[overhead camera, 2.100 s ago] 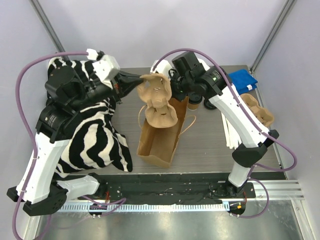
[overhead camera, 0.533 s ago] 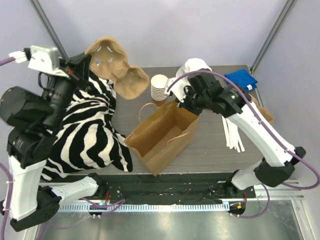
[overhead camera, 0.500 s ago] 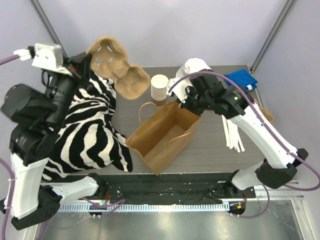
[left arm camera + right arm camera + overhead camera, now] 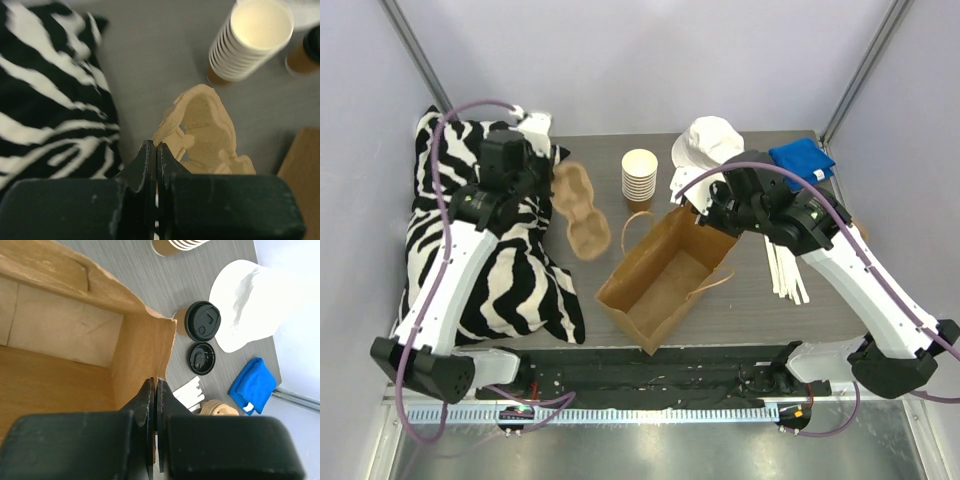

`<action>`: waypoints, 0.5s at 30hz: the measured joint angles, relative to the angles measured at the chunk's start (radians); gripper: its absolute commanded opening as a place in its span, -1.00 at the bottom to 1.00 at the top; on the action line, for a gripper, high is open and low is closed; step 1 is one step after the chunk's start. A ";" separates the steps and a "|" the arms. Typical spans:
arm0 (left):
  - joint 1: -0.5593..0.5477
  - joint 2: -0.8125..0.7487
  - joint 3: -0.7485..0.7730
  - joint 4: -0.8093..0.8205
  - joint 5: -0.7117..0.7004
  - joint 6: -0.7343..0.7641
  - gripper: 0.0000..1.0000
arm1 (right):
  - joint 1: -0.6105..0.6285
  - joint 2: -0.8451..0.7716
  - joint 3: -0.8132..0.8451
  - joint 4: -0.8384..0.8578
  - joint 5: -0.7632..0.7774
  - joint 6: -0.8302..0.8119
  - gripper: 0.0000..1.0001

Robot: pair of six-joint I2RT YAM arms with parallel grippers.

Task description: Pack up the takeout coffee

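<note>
The takeout coffee (image 4: 202, 320), a brown-banded cup with a black lid, stands on the table just beyond the brown paper bag (image 4: 60, 370). It also shows at the right edge of the left wrist view (image 4: 306, 54). In the top view my right arm hides it. My right gripper (image 4: 156, 382) is shut on the bag's (image 4: 660, 280) far rim, as the top view (image 4: 705, 212) also shows. My left gripper (image 4: 156, 146) is shut on the edge of a tan pulp cup tray (image 4: 207, 125) and holds it well above the table (image 4: 578, 212), left of the bag.
A stack of lidless cream cups (image 4: 639, 176) stands behind the bag. A loose black lid (image 4: 202, 358), a white hat (image 4: 708, 142), a blue cloth (image 4: 802, 161), white strips (image 4: 785, 268) and another pulp tray (image 4: 218, 408) lie on the right. A zebra cloth (image 4: 490, 275) covers the left.
My left arm has swung down and forward, bringing the pulp tray from high at the back left to a lower place, still well above the table. My right gripper has shifted the bag slightly right.
</note>
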 measured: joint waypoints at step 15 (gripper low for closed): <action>0.220 0.121 -0.420 0.038 0.393 -0.053 -1.00 | -0.064 0.066 0.009 0.039 -0.066 -0.025 -0.98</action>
